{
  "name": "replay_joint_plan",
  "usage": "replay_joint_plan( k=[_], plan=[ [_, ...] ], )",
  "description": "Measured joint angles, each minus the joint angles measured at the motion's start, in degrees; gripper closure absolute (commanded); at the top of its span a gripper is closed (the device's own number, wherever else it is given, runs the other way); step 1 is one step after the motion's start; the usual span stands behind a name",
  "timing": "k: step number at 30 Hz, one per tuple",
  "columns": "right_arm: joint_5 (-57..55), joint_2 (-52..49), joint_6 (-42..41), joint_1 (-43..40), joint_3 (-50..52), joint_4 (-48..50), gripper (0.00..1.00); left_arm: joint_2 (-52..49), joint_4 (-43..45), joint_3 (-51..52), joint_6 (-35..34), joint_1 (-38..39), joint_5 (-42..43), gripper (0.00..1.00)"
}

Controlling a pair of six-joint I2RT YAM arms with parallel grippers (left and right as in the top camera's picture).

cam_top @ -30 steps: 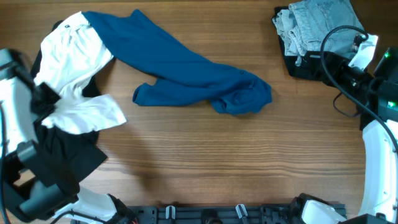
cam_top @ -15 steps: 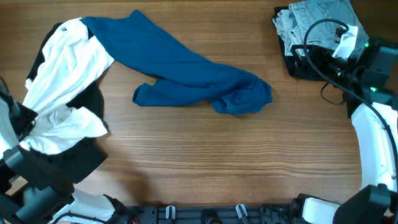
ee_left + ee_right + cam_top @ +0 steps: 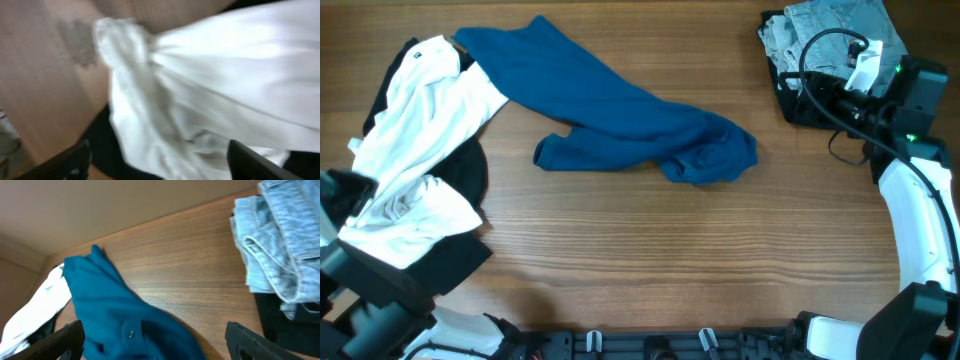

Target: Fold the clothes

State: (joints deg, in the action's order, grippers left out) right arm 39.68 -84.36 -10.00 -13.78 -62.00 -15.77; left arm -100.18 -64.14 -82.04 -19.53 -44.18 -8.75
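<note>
The clothes, a deep teal-blue shirt (image 3: 620, 120), lie crumpled in a long diagonal across the upper middle of the table. The right wrist view shows the shirt (image 3: 115, 315) with a small button. My right gripper (image 3: 155, 346) hangs open at the table's right side, holding nothing. At the left edge my left gripper (image 3: 159, 167) is open, its fingers wide apart over a white garment (image 3: 210, 85) that it does not grip. The left arm (image 3: 335, 195) shows only at the frame edge in the overhead view.
A white garment (image 3: 420, 130) lies over a black one (image 3: 450, 260) at the left, touching the shirt's upper end. Pale denim jeans (image 3: 820, 35) sit on black cloth (image 3: 810, 108) at the back right, beside my right arm (image 3: 920, 200).
My left gripper dragged the white garment toward the left front, then opened and let it go. The right arm swung left toward the teal shirt. The teal shirt has not moved.
</note>
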Motion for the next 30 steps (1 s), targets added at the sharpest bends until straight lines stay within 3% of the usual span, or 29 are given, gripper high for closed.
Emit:
replay_joint_plan(
  k=[5,13,23,30],
  plan=[
    [1.5,0.0,0.4,1.4,0.0,0.0,0.09,0.0,5.0,0.0,4.8,8.7,6.1,0.02],
    [-0.2,0.0,1.3,6.1,0.0,-4.6,0.10,-0.8,23.5,-0.1,10.6,25.0,8.7,0.00],
    [-5.2,0.0,1.3,7.0,0.0,-8.3,0.09,-11.9,34.3,-0.2,19.1,26.6,9.1,0.00],
    [-11.9,0.0,1.5,7.0,0.0,-11.5,0.07,-18.7,34.2,-0.2,17.8,26.7,10.9,0.00]
  ],
)
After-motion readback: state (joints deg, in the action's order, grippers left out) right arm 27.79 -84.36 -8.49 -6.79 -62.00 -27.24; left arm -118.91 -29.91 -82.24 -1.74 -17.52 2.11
